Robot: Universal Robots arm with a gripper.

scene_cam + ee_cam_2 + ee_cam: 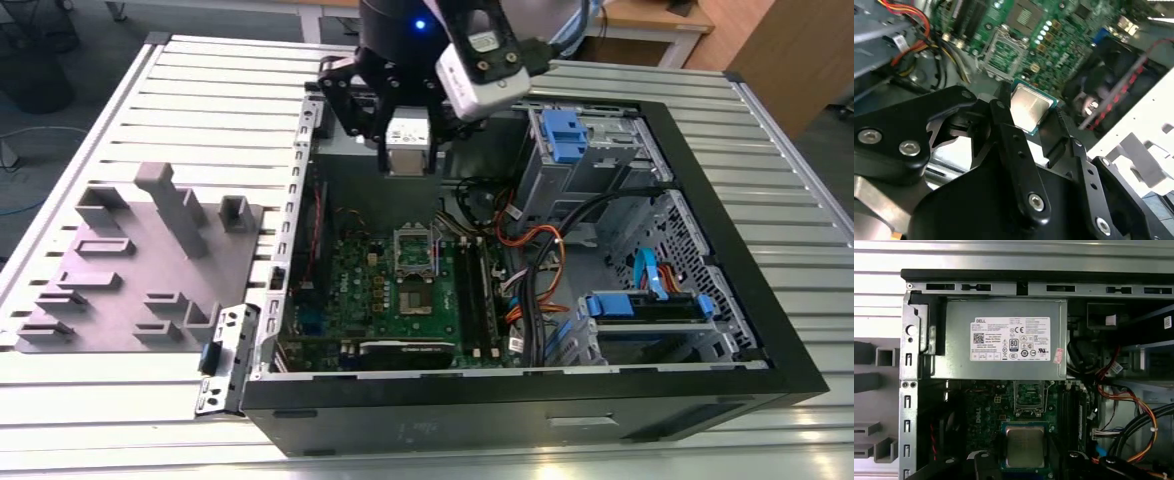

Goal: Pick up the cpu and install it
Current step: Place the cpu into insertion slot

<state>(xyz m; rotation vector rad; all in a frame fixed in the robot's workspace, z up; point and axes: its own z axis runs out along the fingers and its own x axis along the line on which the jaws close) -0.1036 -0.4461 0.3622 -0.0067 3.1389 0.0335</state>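
A grey moulded tray (120, 290) lies on the slatted table (214, 110) at the exterior view's left, just beside the open case (467, 410). The case lies on its side with its green board (360, 290) facing up.

Over the far end of the case, the black arm (400, 30) reaches down with its jaws closed narrowly on the cpu (1029, 107). In the second wrist view, 2 black fingers (1004, 120) press against opposite edges of the chip, and its silvery top faces up. The first wrist view shows the cpu (1025, 446) held level above the board – clear of it, near the socket (1029, 397) but not seated in it. The socket's frame (418, 250) stands open in the middle of the board. A grey box (1004, 340) with a white label sits just beyond the socket, against the case wall.

Further right in the exterior view, orange and black cables (527, 240) curl beside the board. Past them are 2 drive bays with blue latches – 1 near the arm (561, 135), 1 toward the near corner (647, 305).
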